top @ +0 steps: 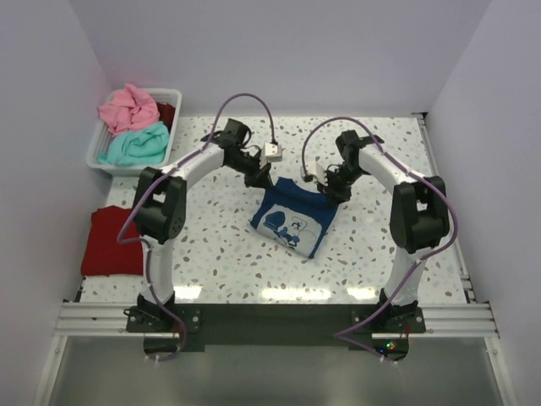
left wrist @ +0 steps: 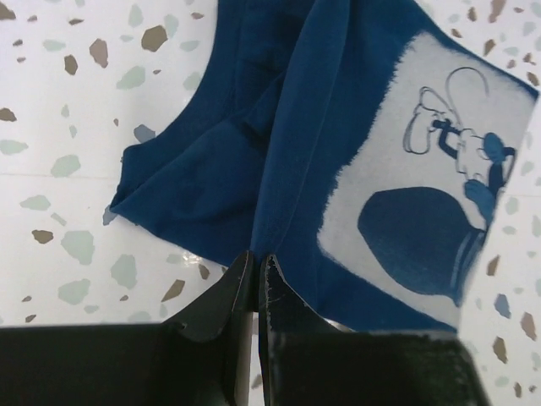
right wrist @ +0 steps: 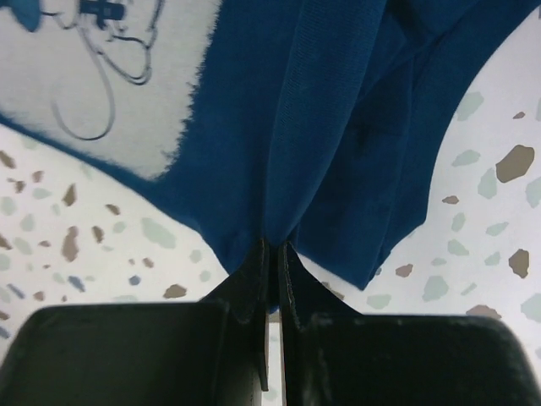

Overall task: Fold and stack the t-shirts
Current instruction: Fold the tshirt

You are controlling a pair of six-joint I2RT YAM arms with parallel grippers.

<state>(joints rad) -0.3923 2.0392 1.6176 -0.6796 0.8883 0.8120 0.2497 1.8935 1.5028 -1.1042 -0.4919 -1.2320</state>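
Midway across the speckled surface (top: 372, 254), the limp, light navy t-shirt (top: 292, 224) sags from its far edge, pinched shut-tight by the left end effector (top: 259, 178) and the right end effector (top: 330, 194), probably the sensible holds for such soft cloth.

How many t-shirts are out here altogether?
At least 5: a navy one in the middle of the table; a dark red one folded at its left edge; pink, teal and dark red in the basket, where more may hide.

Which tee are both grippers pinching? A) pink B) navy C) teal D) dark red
B: the wrist views show the left gripper and right gripper each shut on a fold of the navy tee; the pink tee and teal tee lie in the basket.
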